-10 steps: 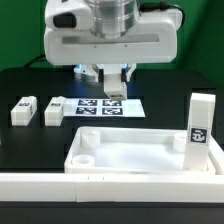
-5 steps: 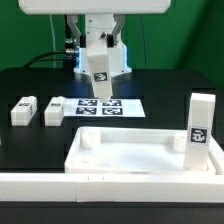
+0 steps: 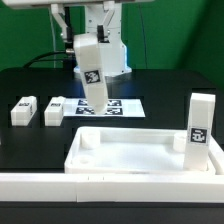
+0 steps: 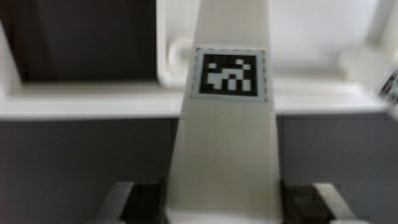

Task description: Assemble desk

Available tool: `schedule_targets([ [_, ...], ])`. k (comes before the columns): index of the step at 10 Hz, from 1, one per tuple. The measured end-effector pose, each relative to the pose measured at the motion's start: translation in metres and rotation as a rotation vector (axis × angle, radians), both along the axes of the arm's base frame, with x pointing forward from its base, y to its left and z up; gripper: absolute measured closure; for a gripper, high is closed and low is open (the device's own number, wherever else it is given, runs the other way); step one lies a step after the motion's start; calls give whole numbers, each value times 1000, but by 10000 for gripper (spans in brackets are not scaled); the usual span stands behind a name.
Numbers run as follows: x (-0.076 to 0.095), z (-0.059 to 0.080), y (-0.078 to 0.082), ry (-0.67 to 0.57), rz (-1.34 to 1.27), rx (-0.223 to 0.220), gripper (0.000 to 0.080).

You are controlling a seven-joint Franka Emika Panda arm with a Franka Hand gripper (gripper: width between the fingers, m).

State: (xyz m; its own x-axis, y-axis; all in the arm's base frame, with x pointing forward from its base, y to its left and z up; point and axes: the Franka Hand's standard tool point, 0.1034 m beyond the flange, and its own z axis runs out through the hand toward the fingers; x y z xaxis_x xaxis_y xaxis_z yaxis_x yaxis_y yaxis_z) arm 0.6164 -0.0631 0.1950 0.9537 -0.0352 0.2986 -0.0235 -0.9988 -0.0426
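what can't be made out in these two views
- Exterior view: the held leg covers part of the marker board.
- Exterior view: the standing leg hides the slab corner beneath it.
- Wrist view: the held leg's far end is cut off by the picture's edge.

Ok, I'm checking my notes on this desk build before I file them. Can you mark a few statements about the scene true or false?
1. The gripper is closed on a tagged leg, holding it off the table. True.
2. Three loose legs lie on the table. False: only two lie there, at the exterior view's left.
3. An upright leg stands at the desk slab's right end in the exterior view. True.
4. The tagged leg sits in a corner socket. False: it hangs over the marker board.
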Motion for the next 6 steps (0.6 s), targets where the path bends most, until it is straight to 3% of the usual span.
schedule_targets([
  [2, 12, 6, -7, -130, -1, -68, 507],
  [3, 9, 4, -14, -190, -7, -102, 507],
  [6, 6, -2, -13, -167, -7, -94, 507],
])
